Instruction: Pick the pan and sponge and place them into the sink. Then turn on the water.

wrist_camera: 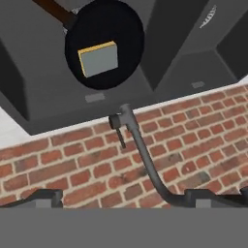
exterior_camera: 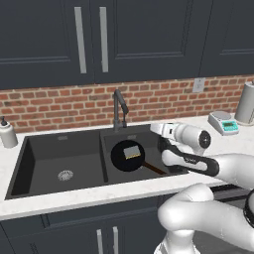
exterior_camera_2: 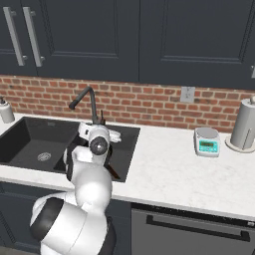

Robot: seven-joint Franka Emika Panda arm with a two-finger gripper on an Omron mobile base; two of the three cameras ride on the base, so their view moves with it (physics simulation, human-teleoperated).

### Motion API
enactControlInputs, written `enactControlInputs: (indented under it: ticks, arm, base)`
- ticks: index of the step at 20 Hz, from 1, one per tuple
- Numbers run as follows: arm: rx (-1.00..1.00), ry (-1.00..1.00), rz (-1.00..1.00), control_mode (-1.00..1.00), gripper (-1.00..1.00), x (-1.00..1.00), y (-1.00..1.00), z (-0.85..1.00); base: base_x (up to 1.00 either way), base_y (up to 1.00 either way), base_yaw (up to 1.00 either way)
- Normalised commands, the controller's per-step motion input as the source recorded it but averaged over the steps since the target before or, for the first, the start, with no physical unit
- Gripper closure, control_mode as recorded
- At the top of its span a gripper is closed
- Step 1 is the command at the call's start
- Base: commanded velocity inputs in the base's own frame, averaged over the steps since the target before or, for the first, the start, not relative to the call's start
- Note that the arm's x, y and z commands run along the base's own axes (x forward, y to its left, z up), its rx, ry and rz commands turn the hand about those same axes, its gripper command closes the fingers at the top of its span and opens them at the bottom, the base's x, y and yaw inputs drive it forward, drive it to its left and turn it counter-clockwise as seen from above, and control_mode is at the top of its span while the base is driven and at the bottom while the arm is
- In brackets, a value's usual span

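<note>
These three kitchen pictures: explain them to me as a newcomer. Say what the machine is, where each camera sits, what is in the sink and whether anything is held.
The machine is a white robot arm on a mobile base. Two cameras ride on that base, behind the arm, one to its left and one to its right, both looking down at the same counter. The third sits on the hand, so its picture is tilted. The sink has two basins. In the smaller one lies the pan, with the sponge resting on it. The faucet rises at the back. On the counter stand a soap bottle, a small scale and a paper towel roll. The tool is open, holds nothing and faces the faucet.
</note>
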Motion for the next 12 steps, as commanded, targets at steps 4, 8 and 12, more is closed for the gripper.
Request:
enactControlInputs:
  ticks: [4, 8, 12]
  arm:
    - [0.23, 0.03, 0.02, -1.0, -1.0, 0.0, -0.4, 0.0]
    - [0.24, 0.1, 0.04, -1.0, -1.0, 0.0, -0.29, 0.0]
    - [0.22, 0.16, 0.05, -1.0, -1.0, 0.0, -0.17, 0.0]
  base:
    - [0.0, 0.0, 0.0]
    - [0.0, 0.0, 0.0]
    - [0.0, 0.0, 0.0]
